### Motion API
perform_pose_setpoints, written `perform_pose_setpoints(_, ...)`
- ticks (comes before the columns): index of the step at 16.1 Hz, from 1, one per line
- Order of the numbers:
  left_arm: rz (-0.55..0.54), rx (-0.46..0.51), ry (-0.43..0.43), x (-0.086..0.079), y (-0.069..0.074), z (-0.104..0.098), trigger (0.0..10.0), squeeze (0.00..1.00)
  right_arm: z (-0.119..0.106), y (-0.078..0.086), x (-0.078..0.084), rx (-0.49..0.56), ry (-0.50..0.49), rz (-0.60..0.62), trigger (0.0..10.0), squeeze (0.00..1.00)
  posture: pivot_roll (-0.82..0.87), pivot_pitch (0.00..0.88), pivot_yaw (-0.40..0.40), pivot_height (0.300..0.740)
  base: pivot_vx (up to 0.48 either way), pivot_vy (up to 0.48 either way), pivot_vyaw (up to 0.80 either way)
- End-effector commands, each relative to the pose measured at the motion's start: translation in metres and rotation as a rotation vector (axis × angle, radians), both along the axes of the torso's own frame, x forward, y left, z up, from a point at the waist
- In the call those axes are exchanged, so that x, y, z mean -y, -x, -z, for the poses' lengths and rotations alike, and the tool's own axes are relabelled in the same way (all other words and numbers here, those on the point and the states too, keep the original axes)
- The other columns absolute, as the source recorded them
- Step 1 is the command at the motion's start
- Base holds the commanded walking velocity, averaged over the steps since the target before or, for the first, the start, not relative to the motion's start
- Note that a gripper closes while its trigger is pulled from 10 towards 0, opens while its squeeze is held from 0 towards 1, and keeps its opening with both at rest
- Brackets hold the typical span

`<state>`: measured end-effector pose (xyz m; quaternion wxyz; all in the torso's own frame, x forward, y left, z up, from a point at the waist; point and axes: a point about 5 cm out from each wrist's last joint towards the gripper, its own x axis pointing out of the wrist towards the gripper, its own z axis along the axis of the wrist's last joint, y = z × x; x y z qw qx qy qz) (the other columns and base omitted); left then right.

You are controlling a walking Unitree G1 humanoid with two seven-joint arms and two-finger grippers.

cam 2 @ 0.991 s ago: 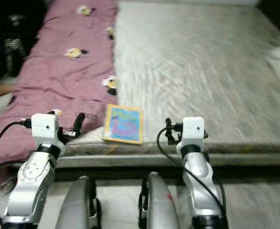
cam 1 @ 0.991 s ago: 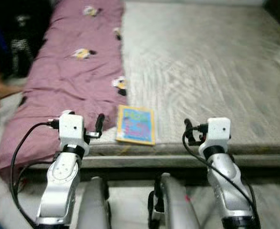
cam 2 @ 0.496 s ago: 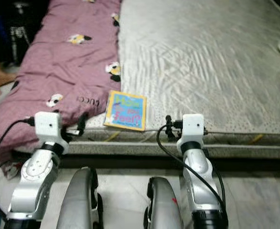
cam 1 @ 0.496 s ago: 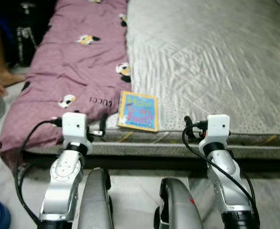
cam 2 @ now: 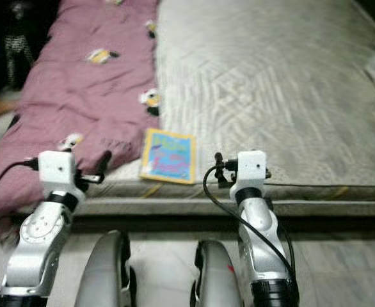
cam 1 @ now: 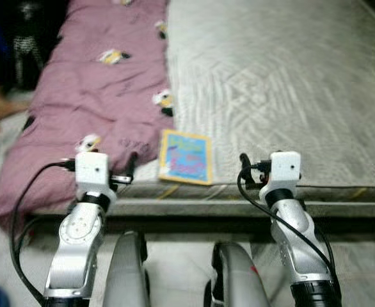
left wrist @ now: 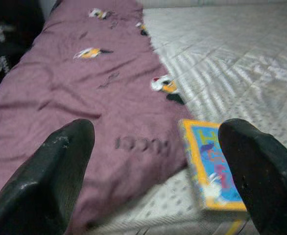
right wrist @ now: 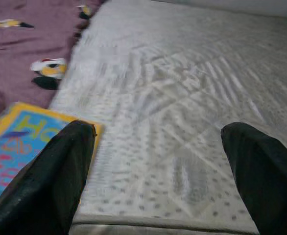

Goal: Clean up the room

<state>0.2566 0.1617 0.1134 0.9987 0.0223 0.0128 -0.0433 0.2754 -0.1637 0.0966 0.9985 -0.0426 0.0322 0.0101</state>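
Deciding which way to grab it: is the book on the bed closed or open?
Closed. The book lies flat on the mattress, front cover up.

A flat, yellow-bordered blue picture book [cam 1: 185, 157] lies at the grey mattress [cam 1: 283, 83] edge, between both raised jaws, touching the mauve cartoon-print blanket [cam 1: 91, 102] beside the left gripper [cam 1: 131, 167].

Blurred print on purple blanket [left wrist: 84, 107]; book [cam 1: 185, 157] lettering unreadable
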Motion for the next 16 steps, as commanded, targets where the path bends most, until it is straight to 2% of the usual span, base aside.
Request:
perform_pose_setpoints(1, 0.033, 0.000, 0.015, 0.008, 0.003, 0.000, 10.0, 0.00, 0.001, 0.001, 0.006, -0.004, 0.013, 0.012, 10.0, 0.00, -0.01, 0.155, -0.026, 0.620, 0.326, 0.000, 0.00)
perform_pose_setpoints(11, 0.029, -0.009, 0.025, 0.009, 0.001, 0.001, 10.0, 0.00, 0.000, -0.002, 0.007, -0.002, 0.029, 0.005, 10.0, 0.00, -0.02, 0.159, -0.028, 0.620, 0.286, 0.000, 0.00)
perform_pose_setpoints(13, -0.025, -0.032, 0.013, 0.004, 0.001, 0.003, 10.0, 0.00, 0.001, -0.002, 0.006, -0.002, 0.031, 0.005, 10.0, 0.00, -0.02, 0.159, -0.028, 0.620, 0.000, 0.000, 0.00)
perform_pose_setpoints(14, -0.067, -0.072, 0.054, -0.001, 0.001, 0.008, 10.0, 0.00, 0.001, -0.002, 0.006, -0.003, 0.033, 0.002, 10.0, 0.00, -0.02, 0.163, -0.031, 0.620, 0.000, 0.000, 0.00)
perform_pose_setpoints(16, -0.136, -0.109, 0.075, -0.011, 0.003, 0.013, 10.0, 0.00, 0.002, -0.001, 0.007, -0.013, 0.038, -0.009, 10.0, 0.00, -0.02, 0.165, -0.035, 0.615, 0.000, 0.000, 0.00)
